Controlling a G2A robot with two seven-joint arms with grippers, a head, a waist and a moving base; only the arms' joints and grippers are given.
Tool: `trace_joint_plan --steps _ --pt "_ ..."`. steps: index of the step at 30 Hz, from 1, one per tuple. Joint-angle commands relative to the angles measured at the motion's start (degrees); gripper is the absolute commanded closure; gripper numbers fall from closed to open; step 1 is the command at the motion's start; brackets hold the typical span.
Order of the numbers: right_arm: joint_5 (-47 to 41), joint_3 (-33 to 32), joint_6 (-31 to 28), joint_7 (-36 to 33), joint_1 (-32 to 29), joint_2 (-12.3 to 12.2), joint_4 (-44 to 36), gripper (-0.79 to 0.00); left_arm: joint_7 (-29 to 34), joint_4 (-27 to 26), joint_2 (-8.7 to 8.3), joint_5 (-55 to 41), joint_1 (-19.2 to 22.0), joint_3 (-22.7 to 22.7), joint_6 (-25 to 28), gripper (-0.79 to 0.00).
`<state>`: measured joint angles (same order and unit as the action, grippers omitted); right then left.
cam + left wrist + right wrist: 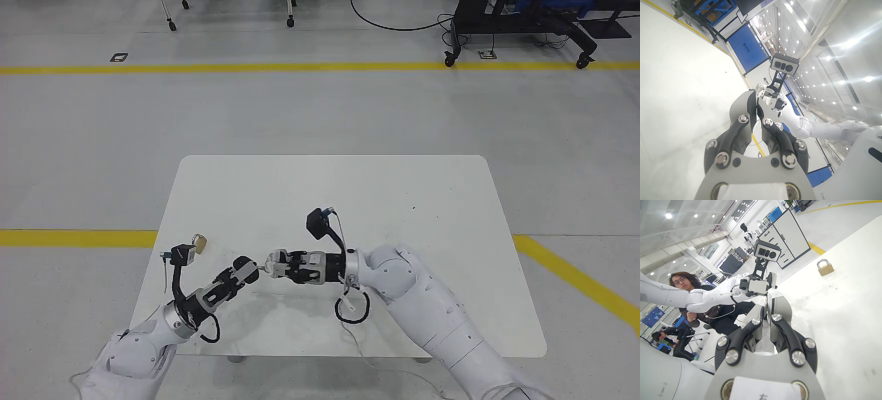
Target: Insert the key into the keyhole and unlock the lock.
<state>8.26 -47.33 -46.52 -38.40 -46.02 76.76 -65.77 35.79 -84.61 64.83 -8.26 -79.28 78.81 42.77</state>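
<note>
The left gripper (pixel 755 97) and right gripper (pixel 769 298) meet tip to tip, jaws pinched narrow, holding the key. The lock (pixel 200 243) lies at their 10 o'clock. Grip firmly, line up slowly

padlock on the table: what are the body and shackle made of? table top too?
Padlock body: probably brass, going by the dull yellow-gold colour with little glare. Shackle: likely polished or plated steel, as it is silvery with bright highlights. Table top: smooth and white with a soft sheen, perhaps laminate or paint; the look leaves it open.
</note>
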Motion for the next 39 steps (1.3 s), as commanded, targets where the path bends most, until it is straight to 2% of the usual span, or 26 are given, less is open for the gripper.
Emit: trace_joint_plan --steps 1,2,3,4,5,6,7,9,10,11,13,16,18,20,21,26,29,31,33,36,39 --pt "0.2 -0.1 -0.1 0.1 0.1 0.0 0.1 0.000 0.0 0.1 -0.03 -0.1 0.1 -0.1 0.0 -0.246" --pt "0.3 -0.1 0.0 0.2 0.1 0.0 0.1 0.000 0.0 0.2 -0.03 -0.1 0.1 -0.2 -0.1 -0.382" --pt "0.4 -0.2 0.0 0.3 0.1 -0.1 0.2 0.000 0.0 0.2 -0.04 -0.1 0.1 -0.3 -0.2 -0.585" --pt "0.6 -0.2 0.1 0.4 0.1 -0.1 0.2 0.000 0.0 0.2 -0.06 -0.1 0.2 -0.3 -0.2 -0.711" --pt "0.8 -0.3 0.2 0.5 0.1 -0.1 0.2 0.000 -0.1 0.2 -0.06 -0.1 0.2 -0.3 -0.1 -0.748" --pt "1.1 -0.3 0.3 0.6 0.1 -0.1 0.2 0.000 -0.1 0.2 -0.08 -0.2 0.2 -0.4 0.0 -0.748" --pt "1.3 -0.3 0.4 0.7 0.1 -0.1 0.2 0.000 -0.1 0.2 -0.09 -0.2 0.2 -0.4 0.0 -0.714" --pt "1.6 -0.3 0.7 0.7 0.1 -0.1 0.2 0.000 -0.1 0.2 -0.12 -0.2 0.3 -0.5 0.1 -0.526" --pt "1.8 -0.3 0.8 0.8 0.1 -0.1 0.2 0.000 -0.2 0.2 -0.13 -0.2 0.3 -0.5 0.2 -0.357" --pt "2.0 -0.3 0.9 0.8 0.1 -0.1 0.2 0.000 -0.2 0.3 -0.14 -0.2 0.3 -0.5 0.2 -0.289" --pt "2.3 -0.4 1.1 1.1 0.0 -0.2 0.1 0.000 -0.3 0.2 -0.16 -0.3 0.3 -0.6 0.4 -0.228" --pt "2.5 -0.6 1.2 1.5 0.0 -0.2 0.3 0.000 -0.4 0.3 -0.22 -0.2 0.3 -0.5 0.5 -0.277" --pt "2.5 -1.4 1.0 2.0 0.0 -0.4 0.6 0.000 -1.1 0.5 -0.39 0.6 0.2 0.5 0.7 -0.366" --pt "2.9 -2.8 0.5 2.8 -0.2 -0.8 0.7 0.000 -1.6 -0.1 -0.68 0.4 -0.6 2.3 1.3 -0.526" --pt "3.2 -3.7 0.1 3.3 -0.4 -1.1 0.5 0.000 -1.6 -0.8 -0.92 0.2 -1.3 3.6 1.7 -0.554" --pt "7.1 -9.1 -1.2 8.0 -3.0 -2.6 -2.1 0.000 -0.5 -8.4 -2.40 1.0 -7.1 12.8 3.2 -0.588" --pt "9.9 -12.5 -2.1 12.9 -5.7 -3.4 -4.7 0.000 -3.2 -15.8 -3.09 8.4 -13.1 21.5 2.5 -0.610" --pt "9.9 -12.5 -2.1 12.9 -5.7 -3.4 -4.7 0.000 -9.2 -19.5 -2.99 17.9 -16.5 27.3 -0.5 -0.631" --pt "9.9 -12.5 -2.1 12.9 -5.7 -3.4 -4.7 0.000 -17.3 -23.1 -2.45 29.7 -19.7 30.8 -5.8 -0.646" --pt "9.9 -12.5 -2.1 12.9 -5.7 -3.4 -4.7 0.000 -28.3 -26.8 -1.47 44.5 -23.8 30.6 -13.6 -0.674" --pt "9.9 -12.5 -2.1 12.9 -5.7 -3.4 -4.7 0.000 -31.6 -25.9 -0.94 50.9 -24.4 27.9 -19.9 -0.702"
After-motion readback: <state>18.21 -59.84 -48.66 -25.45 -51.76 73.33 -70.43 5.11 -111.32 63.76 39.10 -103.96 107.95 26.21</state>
